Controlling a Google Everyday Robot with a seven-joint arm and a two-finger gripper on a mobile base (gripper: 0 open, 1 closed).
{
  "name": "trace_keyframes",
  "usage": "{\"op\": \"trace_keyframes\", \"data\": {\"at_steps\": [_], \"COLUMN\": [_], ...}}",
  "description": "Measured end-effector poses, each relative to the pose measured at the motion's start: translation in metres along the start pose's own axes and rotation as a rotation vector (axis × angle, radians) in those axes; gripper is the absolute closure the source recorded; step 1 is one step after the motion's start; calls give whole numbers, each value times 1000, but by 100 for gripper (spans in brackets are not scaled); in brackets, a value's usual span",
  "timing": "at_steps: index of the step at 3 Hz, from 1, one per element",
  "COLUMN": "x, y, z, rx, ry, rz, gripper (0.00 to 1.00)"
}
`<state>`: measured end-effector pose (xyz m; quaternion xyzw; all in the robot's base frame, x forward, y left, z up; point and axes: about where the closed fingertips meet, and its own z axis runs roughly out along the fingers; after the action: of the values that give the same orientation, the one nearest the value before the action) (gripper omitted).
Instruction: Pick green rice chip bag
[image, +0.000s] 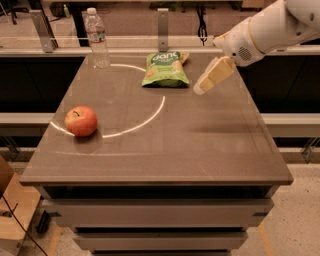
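The green rice chip bag lies flat at the far middle of the brown table, light green with a darker top and white lettering. My gripper hangs above the table just right of the bag, on a white arm coming in from the upper right. It is apart from the bag and holds nothing that I can see.
A red apple sits at the left of the table. A clear water bottle stands at the far left corner. A white arc of light is reflected in the tabletop. A rail and dark benches run behind the table.
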<state>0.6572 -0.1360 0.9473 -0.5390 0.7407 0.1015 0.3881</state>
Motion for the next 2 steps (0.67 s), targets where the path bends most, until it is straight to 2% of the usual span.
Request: {"op": "trace_keyframes", "data": {"at_steps": [1,2], "x": [3,13], "y": [-20,-39], "z": [39,72], "rx": [11,52], "ry": [-48,-90], "rz": [65,148], "gripper": [0,0]}}
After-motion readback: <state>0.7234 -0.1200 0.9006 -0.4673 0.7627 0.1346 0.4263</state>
